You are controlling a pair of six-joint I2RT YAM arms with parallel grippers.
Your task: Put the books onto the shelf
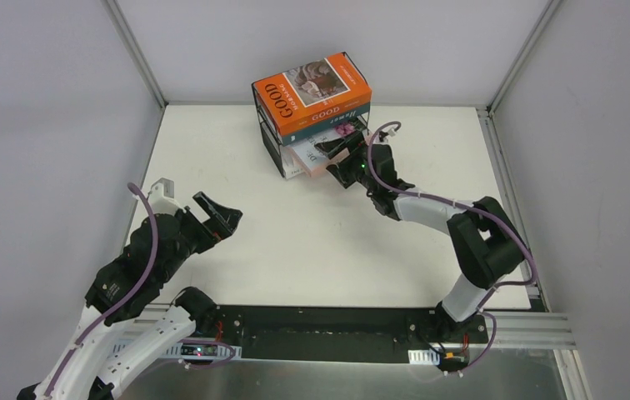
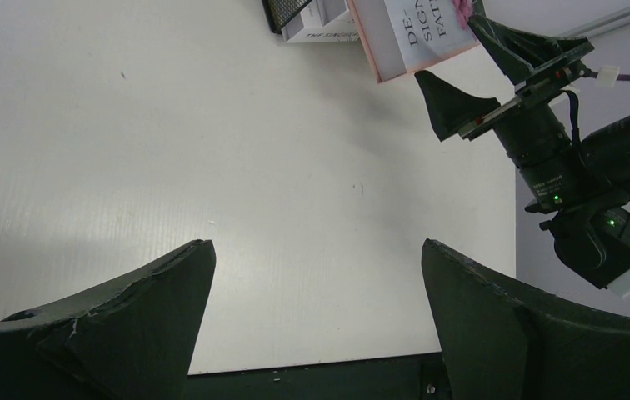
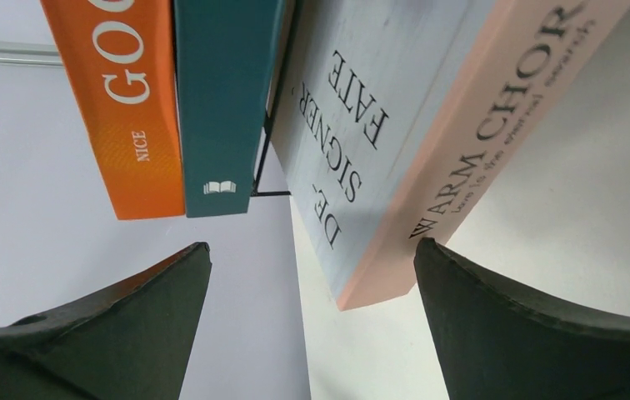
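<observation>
Just ahead of the right gripper (image 3: 309,250), the pink book (image 3: 428,167) juts from the shelf (image 1: 267,142). Jaws wide, holding nothing.

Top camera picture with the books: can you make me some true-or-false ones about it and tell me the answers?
1. The large orange "GOOD" book is the highest book on the black wire shelf. True.
2. The dark teal book lies on top of the orange one. False: it lies under it.
3. The left gripper holds a book. False: it is open and empty over the white table.
4. The right gripper is open, close to the pink-spined book. True.
</observation>
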